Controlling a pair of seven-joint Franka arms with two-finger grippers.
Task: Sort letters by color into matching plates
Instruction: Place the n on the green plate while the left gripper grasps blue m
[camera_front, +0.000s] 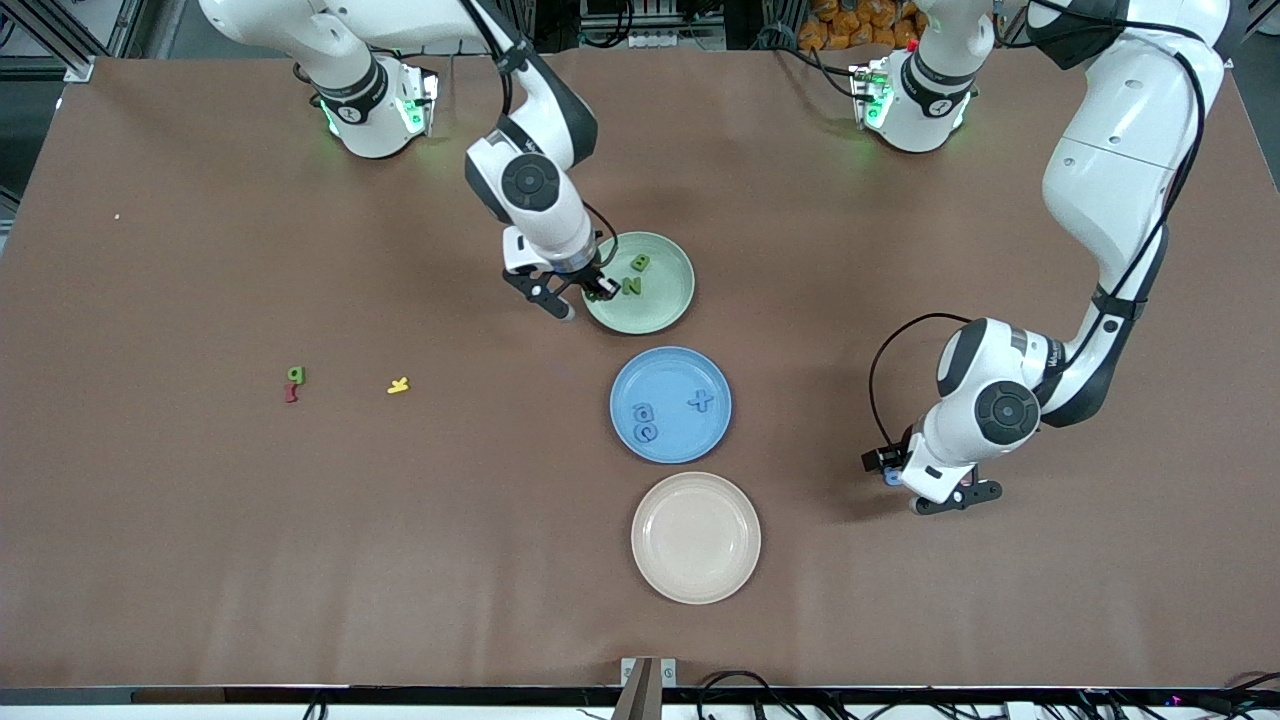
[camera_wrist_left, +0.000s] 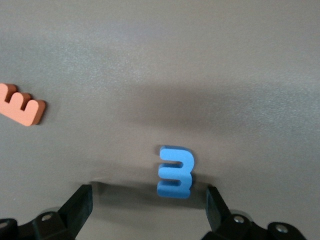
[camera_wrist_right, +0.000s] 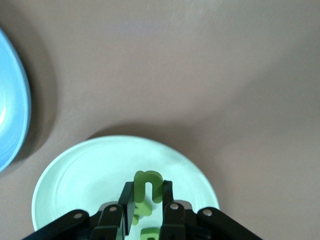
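My right gripper (camera_front: 594, 288) is shut on a green letter (camera_wrist_right: 148, 186) and holds it over the mint green plate (camera_front: 668, 300), at the edge toward the right arm's end. Two green letters (camera_front: 633, 285) lie in that plate (camera_wrist_right: 75, 185). The blue plate (camera_front: 682, 442) holds three blue letters (camera_front: 701, 401). My left gripper (camera_wrist_left: 148, 210) is open and low over the table, with a blue letter (camera_wrist_left: 175, 171) lying between its fingertips (camera_wrist_left: 215, 205), close to one of them. In the front view that letter (camera_front: 891, 478) shows under the left gripper (camera_front: 897, 470). One more green letter (camera_front: 296, 374) lies toward the right arm's end.
A beige plate (camera_front: 696, 580) sits nearer the front camera than the blue plate. A red letter (camera_front: 291, 393) and a yellow letter (camera_front: 398, 385) lie by the loose green one. An orange letter (camera_wrist_left: 22, 105) lies near the left gripper.
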